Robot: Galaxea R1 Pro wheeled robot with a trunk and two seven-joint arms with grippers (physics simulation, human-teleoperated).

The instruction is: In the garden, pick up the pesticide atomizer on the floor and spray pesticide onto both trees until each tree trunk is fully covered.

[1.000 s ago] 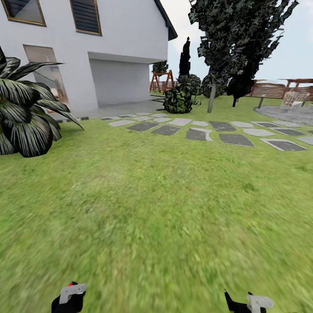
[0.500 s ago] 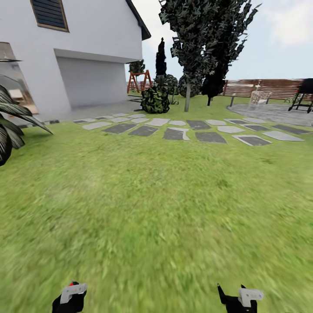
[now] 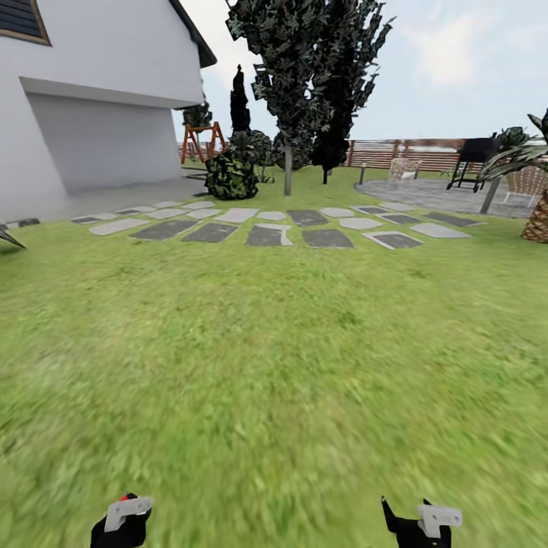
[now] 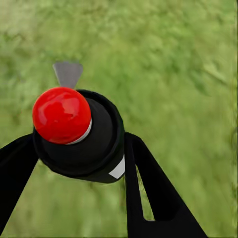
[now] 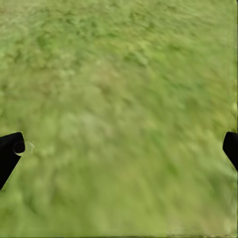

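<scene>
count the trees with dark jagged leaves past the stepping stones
2: one tree rises behind the stones, beside the round bush; the second tree stands close behind it, nearer the fence. More may be hidden.

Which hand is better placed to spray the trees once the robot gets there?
Left, probably: the left hand grips a black red-topped bottle, while the right hand is open over grass. The trees stand far ahead, beyond the stepping stones.

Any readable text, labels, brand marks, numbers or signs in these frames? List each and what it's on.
None. No writing shows on the white house, the wooden fence, the stepping stones or the black object with a red cap in the left tool. The right tool is unmarked too.
</scene>
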